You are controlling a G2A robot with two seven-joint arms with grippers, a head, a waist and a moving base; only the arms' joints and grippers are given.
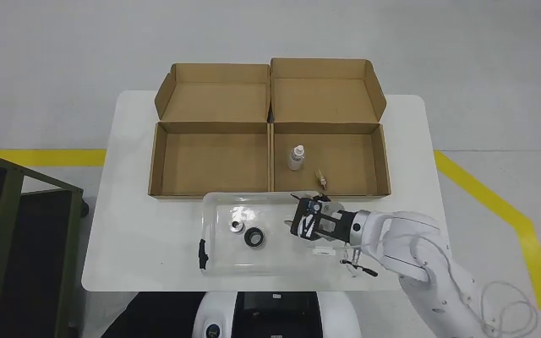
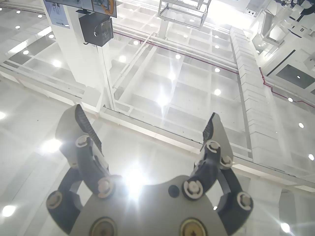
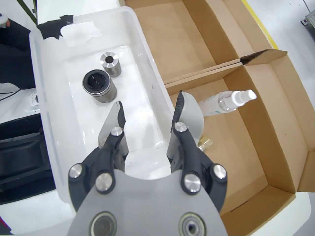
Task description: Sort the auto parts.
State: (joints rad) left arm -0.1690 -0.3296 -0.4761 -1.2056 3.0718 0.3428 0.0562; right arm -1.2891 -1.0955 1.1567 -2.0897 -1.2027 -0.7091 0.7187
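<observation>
White table [image 1: 135, 253] w/ rounded corners, clear plastic bin [image 1: 221, 203] at its near edge. R gripper [image 3: 150, 106] hangs over the bin's right end, jaws partly apart, nothing btwn them. Inside the bin, upright & near each other: black-bored steel bearing sleeve [image 3: 99, 87] and smaller grey metal bushing [image 3: 111, 64]. Beyond, two open cardboard boxes side by side: left box [image 1: 211, 160], and right box [image 1: 372, 169] holding a white spray bottle [image 1: 296, 156] & small brass fitting [image 1: 321, 178]. L gripper [image 2: 146, 111] points at the ceiling, jaws wide, holding nothing.
</observation>
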